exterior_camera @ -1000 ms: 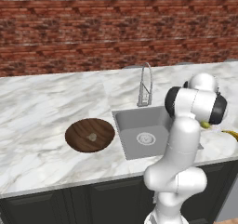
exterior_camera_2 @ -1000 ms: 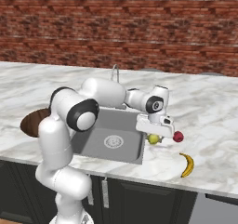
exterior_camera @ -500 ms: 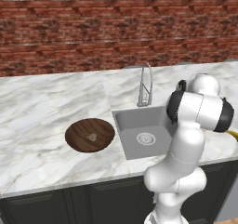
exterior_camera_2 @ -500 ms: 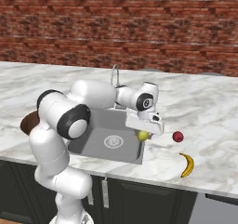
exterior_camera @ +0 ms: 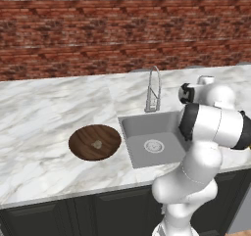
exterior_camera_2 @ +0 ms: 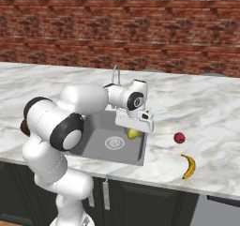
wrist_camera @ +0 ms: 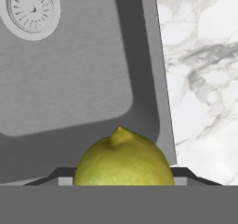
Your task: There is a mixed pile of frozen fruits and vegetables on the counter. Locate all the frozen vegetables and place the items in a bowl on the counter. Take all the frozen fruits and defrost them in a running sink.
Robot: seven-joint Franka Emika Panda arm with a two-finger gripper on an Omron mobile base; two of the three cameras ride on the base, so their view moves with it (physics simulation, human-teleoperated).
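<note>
I have the gripper (exterior_camera_2: 134, 132) clamped on the yellow-green oval (wrist_camera: 123, 159), which looks like a lemon with a small pointed tip; in the hand view it sits at the bottom centre of the frame, pinched between the two dark finger tips (wrist_camera: 186, 174) at its sides. In the right base view the same piece hangs under the hand at frame centre, above the right-hand part of the sink (exterior_camera_2: 93, 140). Through the hand camera I see the grey basin floor in the upper left, the round drain (wrist_camera: 30, 7) in the top left corner, and the sink's rim running down the middle, with the white marble counter (wrist_camera: 204, 79) on the right.

The red ball (exterior_camera_2: 179, 137) rests on the counter right of centre in the right base view, and the banana (exterior_camera_2: 189, 166) lies just below it, toward the lower right. Both are apart from the sink.

In the left base view the dark brown bowl (exterior_camera: 81, 138) sits left of centre, just beside the sink, with the pale beige lump (exterior_camera: 96, 144) inside it. The chrome faucet (exterior_camera: 154, 89) stands behind the basin.
</note>
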